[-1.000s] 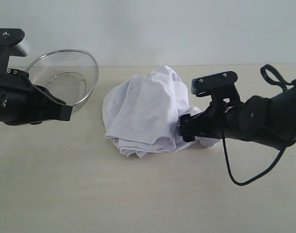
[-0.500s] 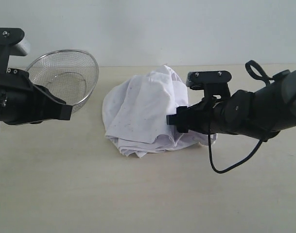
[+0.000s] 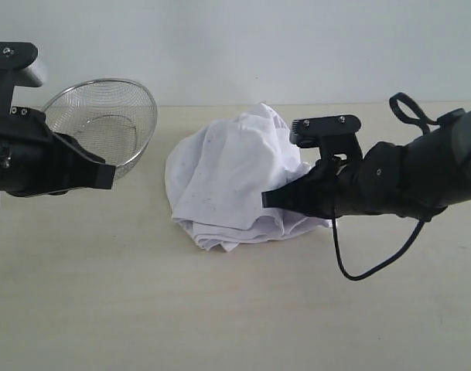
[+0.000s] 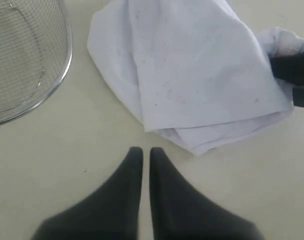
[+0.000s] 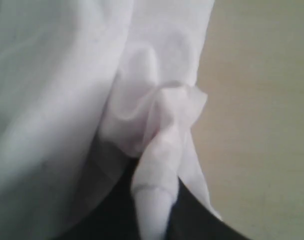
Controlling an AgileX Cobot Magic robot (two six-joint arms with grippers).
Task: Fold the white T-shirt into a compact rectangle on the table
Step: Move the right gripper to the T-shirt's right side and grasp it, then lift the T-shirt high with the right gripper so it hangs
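Observation:
The white T-shirt (image 3: 231, 174) lies crumpled in a heap in the middle of the pale table (image 3: 220, 309); no lettering shows. My right gripper (image 3: 270, 199) is at the heap's right side, shut on a bunched fold of the white T-shirt (image 5: 154, 190) squeezed between its dark fingers (image 5: 196, 220). My left gripper (image 4: 142, 152) hangs over bare table to the left of the white T-shirt (image 4: 201, 75), apart from it, shut with nothing between its fingers. In the exterior view the left arm's black jaws show at its end.
A round wire-mesh basket (image 3: 104, 124) stands tilted at the back left, partly behind the left arm, and its rim (image 4: 67, 55) shows close to the left gripper. A black cable (image 3: 374, 267) loops under the right arm. A plain wall (image 3: 235, 46) bounds the table's far edge.
The right gripper went from open to shut, pushing left into the shirt's right side and pinching a fold of cloth. The heap shifted slightly. The left arm stayed still.

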